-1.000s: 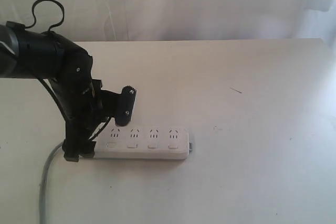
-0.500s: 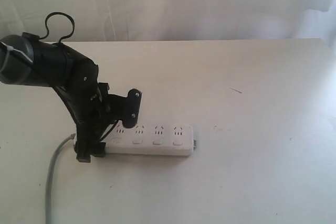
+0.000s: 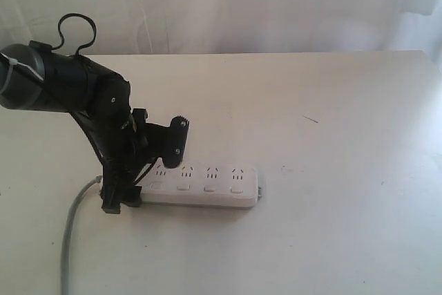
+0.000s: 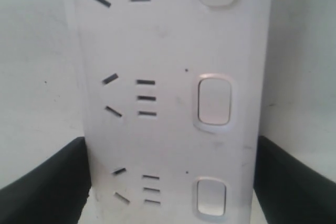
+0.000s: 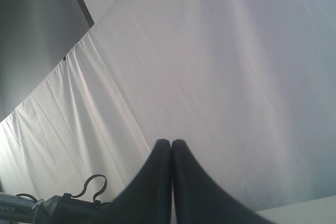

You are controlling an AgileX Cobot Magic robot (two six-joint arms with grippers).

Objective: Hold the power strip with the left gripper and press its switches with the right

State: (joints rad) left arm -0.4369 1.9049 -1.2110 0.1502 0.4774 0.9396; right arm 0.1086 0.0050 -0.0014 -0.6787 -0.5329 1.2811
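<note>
- On the table (image 3: 345, 122), exterior view: the left gripper (image 3: 145, 174) clamps the power strip (image 3: 207, 188) at the end by its grey cord (image 3: 69, 233). Four socket groups show beyond it.
- Left wrist view: black fingers (image 4: 47, 187) press both long edges, with three switches (image 4: 214, 102) visible.
- Right wrist view: the right gripper (image 5: 171, 143) is pressed closed and empty, facing a white curtain (image 5: 220, 66).

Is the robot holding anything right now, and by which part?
The left gripper holds the power strip across its width, pressing both long sides near the end where the cord leaves. The right gripper is shut and empty.
</note>
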